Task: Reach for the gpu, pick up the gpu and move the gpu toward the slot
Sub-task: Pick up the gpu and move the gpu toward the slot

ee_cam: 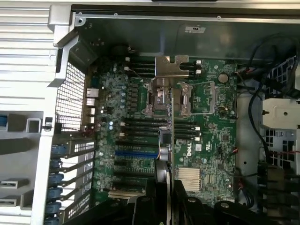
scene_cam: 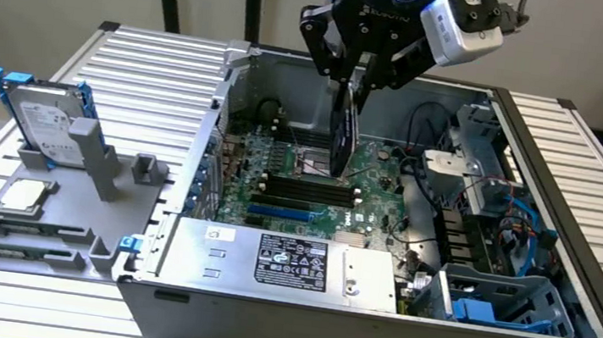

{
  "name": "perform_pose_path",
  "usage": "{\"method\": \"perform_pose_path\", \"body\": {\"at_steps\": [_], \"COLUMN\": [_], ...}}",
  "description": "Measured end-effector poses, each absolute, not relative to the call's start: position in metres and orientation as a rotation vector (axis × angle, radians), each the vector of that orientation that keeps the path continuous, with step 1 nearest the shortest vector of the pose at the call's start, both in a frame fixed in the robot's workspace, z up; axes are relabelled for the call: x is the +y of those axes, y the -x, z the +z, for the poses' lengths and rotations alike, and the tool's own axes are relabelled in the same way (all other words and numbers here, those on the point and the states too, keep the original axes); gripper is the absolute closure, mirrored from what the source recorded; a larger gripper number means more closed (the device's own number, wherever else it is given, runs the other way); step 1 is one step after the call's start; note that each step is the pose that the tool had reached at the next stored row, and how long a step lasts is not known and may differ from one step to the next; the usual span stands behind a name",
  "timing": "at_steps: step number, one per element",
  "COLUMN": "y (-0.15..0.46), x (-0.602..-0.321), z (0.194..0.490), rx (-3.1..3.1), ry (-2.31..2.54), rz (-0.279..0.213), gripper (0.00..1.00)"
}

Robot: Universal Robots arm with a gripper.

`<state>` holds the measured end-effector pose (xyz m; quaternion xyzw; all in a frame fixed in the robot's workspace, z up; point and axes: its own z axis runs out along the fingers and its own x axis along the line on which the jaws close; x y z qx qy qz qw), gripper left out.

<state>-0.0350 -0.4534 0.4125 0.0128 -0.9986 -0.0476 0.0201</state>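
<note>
My gripper (scene_cam: 355, 83) is shut on the gpu (scene_cam: 342, 135), which hangs from it edge-on as a thin dark card above the green motherboard (scene_cam: 276, 187) inside the open computer case. In the wrist view the gpu (ee_cam: 171, 122) runs as a narrow green line away from my gripper (ee_cam: 168, 190), with its silver bracket (ee_cam: 169, 65) at the far end. The card's lower edge hovers over the black memory slots (scene_cam: 305, 188). A blue slot (ee_cam: 136, 153) lies on the board beside the card's line.
The case wall (scene_cam: 375, 327) surrounds the board, with a power supply (scene_cam: 285, 261) at the front and a drive cage (scene_cam: 503, 299) and cables at the exterior view's right. On the exterior view's left, a grey fixture (scene_cam: 56, 226) holds a hard drive (scene_cam: 44, 127) and a processor chip (scene_cam: 25, 197).
</note>
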Motion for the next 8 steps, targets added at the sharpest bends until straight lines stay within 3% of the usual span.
{"method": "perform_pose_path", "body": {"at_steps": [8], "y": [0.0343], "x": [-0.4533], "z": [0.4126], "rx": [-3.098], "ry": [-0.039], "rz": [-0.147], "gripper": [0.74]}}
